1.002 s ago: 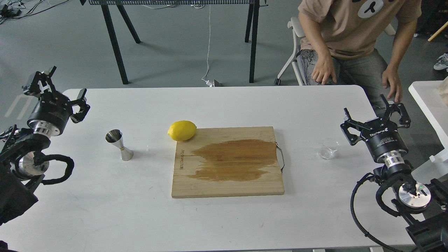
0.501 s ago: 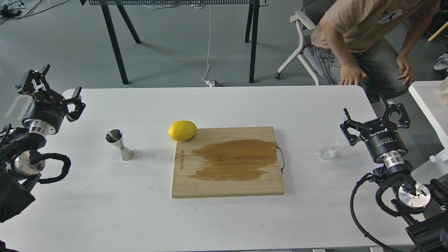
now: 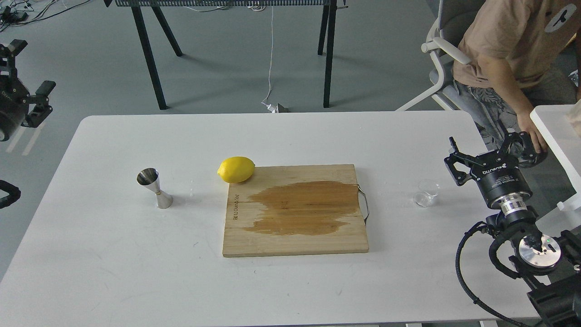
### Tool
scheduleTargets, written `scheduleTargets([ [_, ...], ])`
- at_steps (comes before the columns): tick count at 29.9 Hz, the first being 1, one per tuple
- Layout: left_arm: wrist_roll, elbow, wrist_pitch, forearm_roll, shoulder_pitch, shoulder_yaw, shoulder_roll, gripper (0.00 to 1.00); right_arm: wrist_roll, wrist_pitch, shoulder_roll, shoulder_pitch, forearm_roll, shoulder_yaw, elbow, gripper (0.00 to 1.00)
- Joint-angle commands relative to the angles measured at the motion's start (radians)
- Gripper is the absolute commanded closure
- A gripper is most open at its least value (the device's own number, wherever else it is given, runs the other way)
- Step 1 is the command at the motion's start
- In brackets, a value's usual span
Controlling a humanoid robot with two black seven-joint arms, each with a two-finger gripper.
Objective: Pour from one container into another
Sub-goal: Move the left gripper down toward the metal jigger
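Hanging at the far upper left of the frame, off the desk (image 3: 113, 254) edge and over the floor, the left gripper (image 3: 28, 68) shows its fingers spread apart and empty. Moving right, the steel jigger (image 3: 155, 188) stands upright at centre left on bare desk, well apart from that gripper; its narrow waist and small foot suggest it would tip easily if nudged, so it is best left standing as the receiver. Next comes a lemon (image 3: 236, 169), resting at the upper left corner of a wooden cutting board (image 3: 295, 240) whose middle carries a broad dark wet stain. Right of the board, near its metal handle but not touching it, the clear glass cup (image 3: 426, 193) sits upright on the desk; whether it holds liquid is too faint to tell. It looks light, rigid, smooth and breakable, likely slippery if wet, so a gentle side grasp across its round wall, below the rim, seems the sound place to take hold. At the right edge, the right gripper (image 3: 492, 147) hovers just beside and behind the cup with its fingers wide apart, holding nothing. A seated person (image 3: 508, 50) occupies the upper right corner, one hand close behind that gripper.
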Motion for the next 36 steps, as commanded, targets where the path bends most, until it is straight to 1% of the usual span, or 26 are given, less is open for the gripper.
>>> scheduleTargets([
  [1,0.000,-0.121,0.000,0.182,-0.007,0.004,0.041,0.00,0.000,0.000,0.000,-0.001,0.000,-0.003,0.000,0.01],
  [4,0.000,-0.304,0.000,0.290,0.013,0.012,0.101,0.00,0.000,0.000,0.000,-0.003,0.000,-0.001,0.000,0.01],
  [8,0.000,-0.568,0.000,0.338,0.095,0.004,0.199,0.00,0.000,0.000,0.000,-0.004,0.000,-0.001,0.000,0.01],
  [10,0.000,-0.672,0.097,0.362,0.122,0.012,0.239,0.00,0.000,0.000,0.000,-0.006,0.000,-0.001,0.000,0.01],
  [12,0.000,-0.729,0.205,0.454,0.135,0.013,0.257,0.00,0.000,0.000,0.000,-0.009,0.000,-0.001,0.000,0.01],
  [16,0.000,-0.748,0.441,0.711,0.212,0.013,0.253,0.01,0.002,0.000,0.000,-0.012,0.000,-0.001,-0.001,0.01],
  [18,0.000,-0.748,0.541,0.793,0.266,0.013,0.253,0.01,0.002,0.000,0.000,-0.014,0.000,-0.001,-0.005,0.01],
  [24,0.000,-0.748,0.737,0.836,0.424,0.013,0.251,0.01,0.000,0.000,0.000,-0.017,0.000,-0.003,-0.009,0.01],
  [26,0.000,-0.748,0.791,0.868,0.474,0.013,0.247,0.01,0.002,0.000,0.000,-0.020,0.000,-0.004,-0.009,0.01],
  [29,0.000,-0.745,0.846,0.923,0.537,0.013,0.198,0.01,0.002,0.000,0.000,-0.021,0.000,-0.004,-0.009,0.01],
  [33,0.000,-0.731,0.900,1.005,0.609,0.012,0.130,0.01,0.002,0.000,0.000,-0.024,0.000,-0.006,-0.009,0.01],
  [36,0.000,-0.686,0.914,1.032,0.622,0.013,0.073,0.01,0.002,0.000,0.000,-0.026,0.000,-0.007,-0.006,0.01],
])
